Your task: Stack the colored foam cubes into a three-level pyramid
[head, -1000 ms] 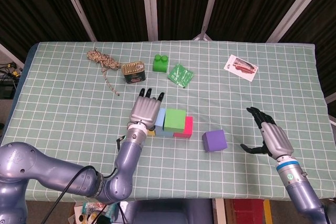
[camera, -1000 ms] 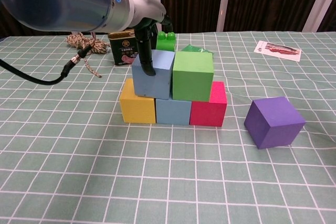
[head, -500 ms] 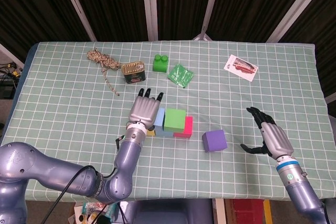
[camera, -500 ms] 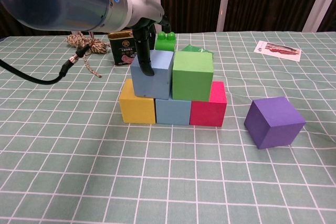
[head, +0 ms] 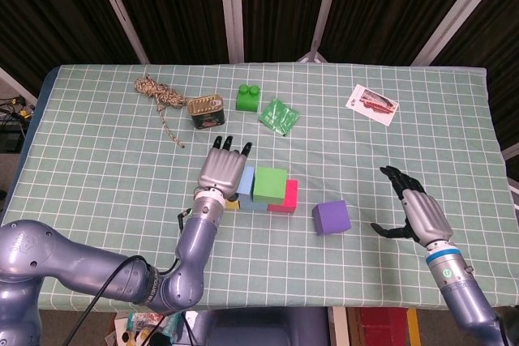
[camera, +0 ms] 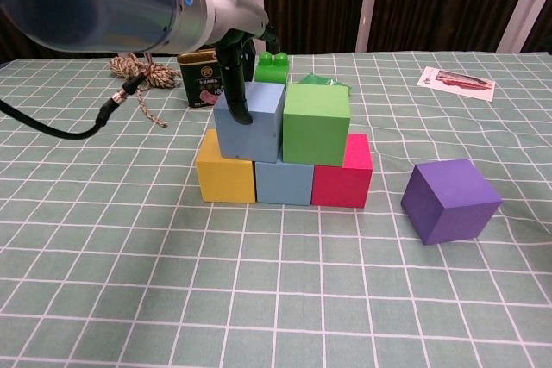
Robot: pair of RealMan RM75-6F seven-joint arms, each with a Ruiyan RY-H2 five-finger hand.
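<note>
The tabletop (head: 97, 143) carried a yellow cube (camera: 226, 174), lower blue cube (camera: 285, 184) and pink cube (camera: 343, 177) in a row, with an upper blue cube (camera: 259, 122) and green cube (camera: 316, 124) atop. The left hand (head: 224, 169) gripped the upper blue cube. The purple cube (camera: 450, 199) sat apart, near the right hand (head: 415, 210), which hung spread and empty.

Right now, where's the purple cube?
The purple cube sits alone on the table, apart from the stack, to the right of the pink cube and left of the right hand.
</note>
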